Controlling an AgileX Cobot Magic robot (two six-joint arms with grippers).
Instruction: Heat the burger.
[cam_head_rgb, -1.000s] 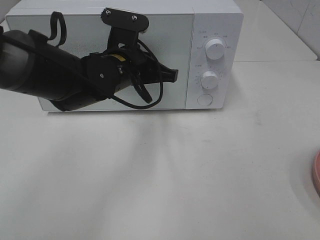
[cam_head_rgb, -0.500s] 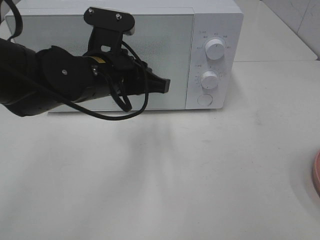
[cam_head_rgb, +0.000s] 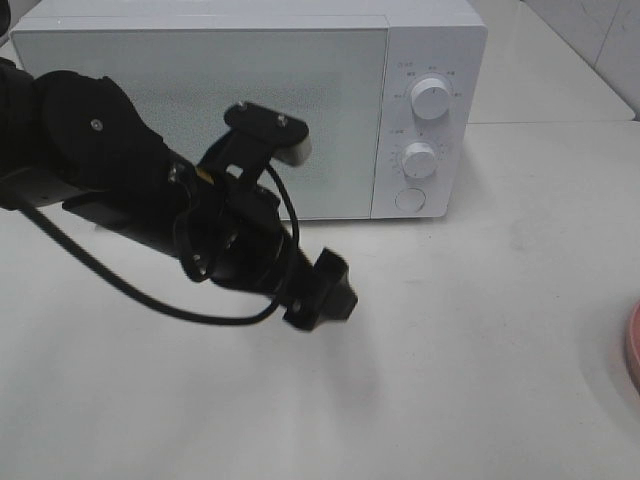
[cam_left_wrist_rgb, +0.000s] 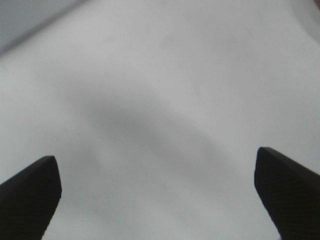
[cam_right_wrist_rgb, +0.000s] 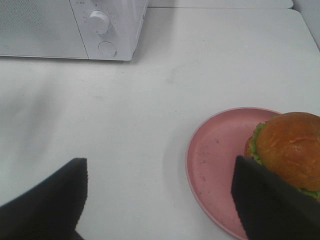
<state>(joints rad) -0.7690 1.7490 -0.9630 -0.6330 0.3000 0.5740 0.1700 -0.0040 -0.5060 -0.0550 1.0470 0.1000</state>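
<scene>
From my end the left gripper has both dark fingertips spread wide over bare white tabletop, nothing between them

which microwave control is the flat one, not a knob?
The round push button, lowest on the microwave's control panel. It lies flush with the panel, while the upper dial and lower dial above it protrude.

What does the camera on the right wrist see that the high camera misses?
Only the right wrist view shows the burger, sitting on its pink plate, with the open right gripper empty above the table.

Only the high view shows the left arm with its left gripper in front of the microwave's closed door, and the upper knob.

Both show the white microwave, its lower knob, round button and the white table; the high view catches just the plate's edge.
</scene>
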